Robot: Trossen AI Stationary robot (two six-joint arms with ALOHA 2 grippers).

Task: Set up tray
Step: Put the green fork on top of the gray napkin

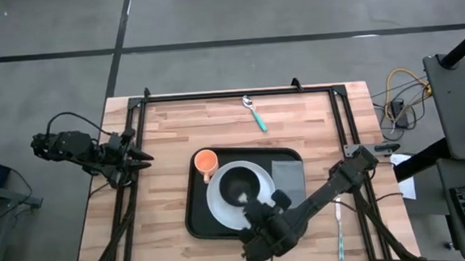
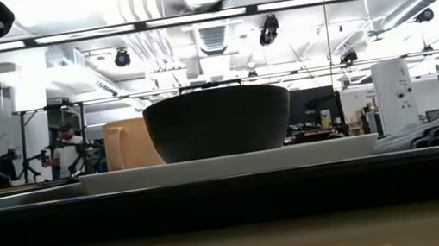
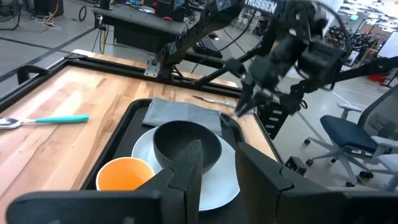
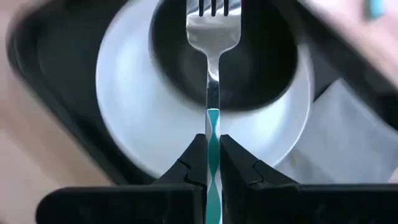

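**Right arm has a fork over the plate, left arm parked at the table edge**

From overhead the large black rectangular tray with the raised rim sits in the middle of the light wooden slatted table, toward the near edge. On it: a round white plate carrying a dark bowl, a small orange cup just beside the plate, and a folded grey napkin on the other side. A teal-handled metal spoon lies off the tray, well apart.

The overhead shot hides what the right gripper is doing — the wrist camera settles it: jaws pinched tight on the teal-and-white striped handle of a metal fork, tines out above the bowl. Something thin and teal-ish lies on the wood by the right arm in the overhead view, possibly another utensil; too small to call.

The left gripper hangs at the table's left edge, fingers partly apart, holding nothing.

The low view gives bowl, plate and cup in profile.
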